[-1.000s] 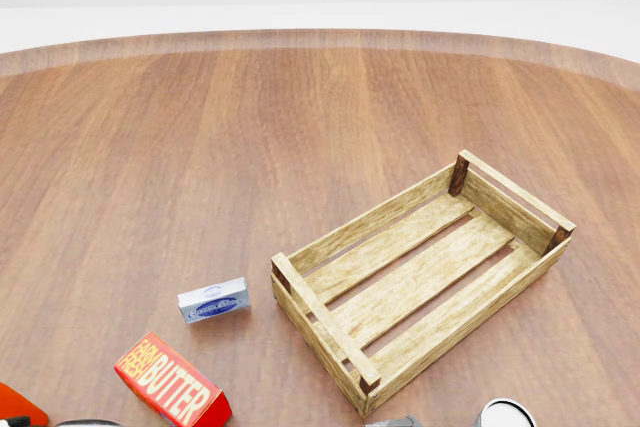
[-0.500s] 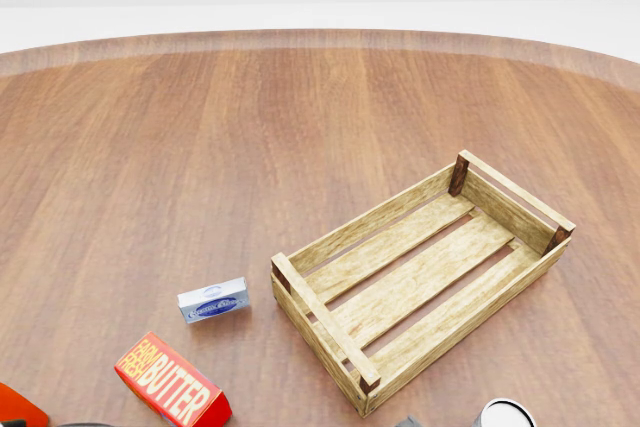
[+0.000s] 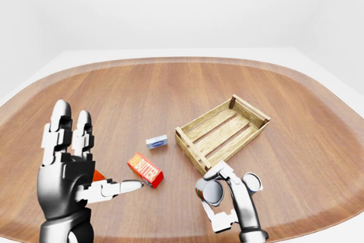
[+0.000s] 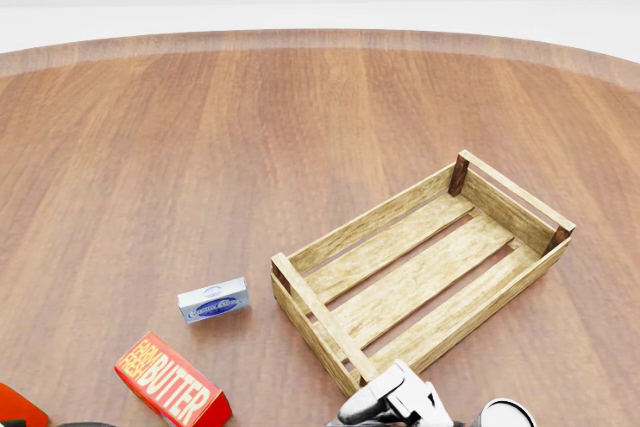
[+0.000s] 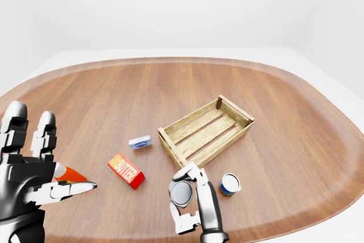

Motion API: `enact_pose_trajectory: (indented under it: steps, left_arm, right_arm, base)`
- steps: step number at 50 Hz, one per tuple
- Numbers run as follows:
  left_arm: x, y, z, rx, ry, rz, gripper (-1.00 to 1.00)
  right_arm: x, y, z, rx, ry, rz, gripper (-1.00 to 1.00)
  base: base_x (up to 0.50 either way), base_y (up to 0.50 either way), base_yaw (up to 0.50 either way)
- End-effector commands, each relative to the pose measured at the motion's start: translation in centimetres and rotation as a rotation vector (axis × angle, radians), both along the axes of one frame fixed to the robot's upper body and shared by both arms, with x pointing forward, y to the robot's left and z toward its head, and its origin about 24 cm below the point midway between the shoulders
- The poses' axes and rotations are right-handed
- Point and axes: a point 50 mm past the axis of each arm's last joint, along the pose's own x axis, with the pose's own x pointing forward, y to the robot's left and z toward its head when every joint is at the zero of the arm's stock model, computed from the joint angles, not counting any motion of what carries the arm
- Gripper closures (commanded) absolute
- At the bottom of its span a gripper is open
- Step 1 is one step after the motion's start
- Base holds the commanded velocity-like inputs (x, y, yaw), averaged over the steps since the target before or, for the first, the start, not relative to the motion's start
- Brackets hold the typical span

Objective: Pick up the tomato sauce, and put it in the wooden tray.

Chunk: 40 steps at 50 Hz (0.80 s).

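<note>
My right hand [image 5: 185, 197] is closed round a small can with a grey lid [image 5: 182, 193], apparently the tomato sauce, and holds it tilted just above the table at the bottom of the eye views. The wooden tray [image 3: 191, 143] sits up and to the right of it, empty. Only the right hand's fingers [image 4: 395, 402] show in the head view, at the bottom edge just below the tray's near end [image 4: 320, 312]. My left hand [image 3: 91, 157] is open and raised at the left, holding nothing.
A red butter box [image 3: 145, 169] and a small blue-white box [image 3: 157, 141] lie left of the tray. A red item [image 5: 71, 174] is partly hidden behind my left hand. A second can with a blue label [image 5: 229, 184] stands right of my right hand.
My right hand has risen into the bottom of the head view, toward the tray's near end. The tray, the boxes and the camera have not moved.
</note>
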Motion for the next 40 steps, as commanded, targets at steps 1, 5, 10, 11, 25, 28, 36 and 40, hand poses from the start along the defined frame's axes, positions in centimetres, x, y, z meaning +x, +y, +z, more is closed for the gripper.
enact_pose_trajectory:
  steps: [1, 5, 10, 11, 25, 28, 36, 40]
  left_arm:
    - [0.0, 0.0, 0.1, 0.0, -0.004, 0.002, -1.0]
    - [0.1, 0.0, 0.0, 0.001, -0.002, 0.003, -1.0]
    - [0.0, 0.1, 0.2, 0.0, -0.011, 0.006, -1.0]
    - [0.1, 0.1, 0.2, 0.001, -0.01, 0.006, -1.0]
    - [0.2, 0.2, 0.2, 0.0, -0.012, 0.008, -1.0]
    - [0.2, 0.3, 0.2, -0.001, -0.013, 0.009, -1.0]
    - [0.0, 0.4, 0.3, -0.002, -0.021, 0.012, -1.0]
    - [-0.1, 0.4, 0.4, -0.002, -0.025, 0.011, -1.0]
  right_arm:
    - [-0.9, 0.5, 6.4, 0.108, -0.247, 0.034, 1.0]
    - [-0.7, 0.4, 7.5, 0.127, -0.299, 0.03, 1.0]
    - [-0.4, 0.1, 8.8, 0.127, -0.375, 0.022, 1.0]
    - [-0.2, 0.1, 9.1, 0.122, -0.394, 0.02, 1.0]
    - [1.9, -0.8, 11.1, 0.067, -0.529, 0.004, 1.0]
    - [2.4, -0.8, 11.6, 0.044, -0.568, 0.011, 1.0]
    - [3.9, -1.1, 13.4, -0.025, -0.672, 0.008, 1.0]
    - [4.8, -1.4, 13.8, -0.059, -0.691, 0.003, 1.0]
  base:
    - [0.0, 0.0, 0.0]
    - [0.0, 0.0, 0.0]
    - [0.0, 0.0, 0.0]
    - [0.0, 0.0, 0.0]
    - [0.0, 0.0, 0.0]
    - [0.0, 0.0, 0.0]
    - [0.0, 0.0, 0.0]
    - [0.0, 0.0, 0.0]
